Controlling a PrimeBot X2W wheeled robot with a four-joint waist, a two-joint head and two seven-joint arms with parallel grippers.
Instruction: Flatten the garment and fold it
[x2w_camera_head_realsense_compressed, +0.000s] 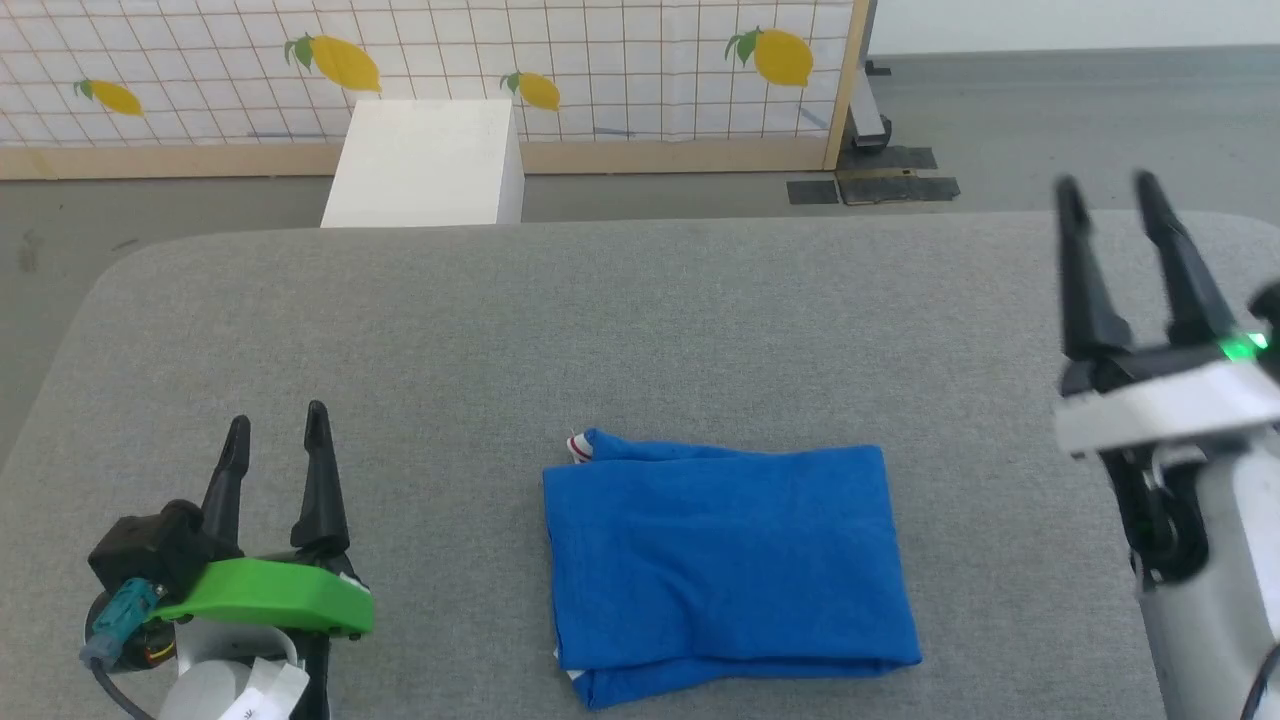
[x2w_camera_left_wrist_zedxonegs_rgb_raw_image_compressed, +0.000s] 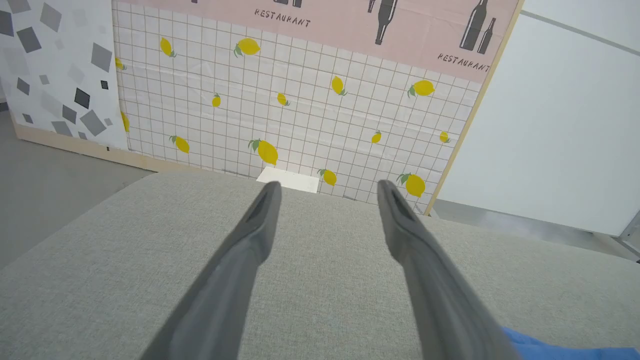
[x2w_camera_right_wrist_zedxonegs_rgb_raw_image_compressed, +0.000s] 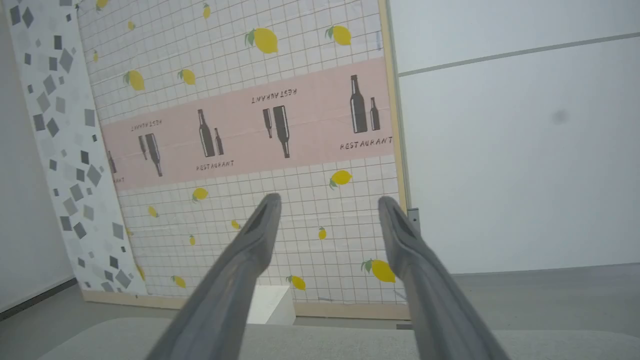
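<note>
Royal-blue and folded to a tidy rectangle, the garment (x2w_camera_head_realsense_compressed: 725, 560) lies on the grey table (x2w_camera_head_realsense_compressed: 400, 330) between my left gripper (x2w_camera_head_realsense_compressed: 278, 413) and raised right gripper (x2w_camera_head_realsense_compressed: 1106, 181), both spread and empty; I judge only the striped trim corner (x2w_camera_head_realsense_compressed: 578, 447) needs tucking, gently.

just a grey fabric tabletop (x2w_camera_head_realsense_compressed: 600, 320) here, with a white box (x2w_camera_head_realsense_compressed: 425, 165) past its far edge, in front of a lemon-print grid panel (x2w_camera_head_realsense_compressed: 620, 60), and some dark floor mats (x2w_camera_head_realsense_compressed: 875, 185) off toward the far right corner.
</note>
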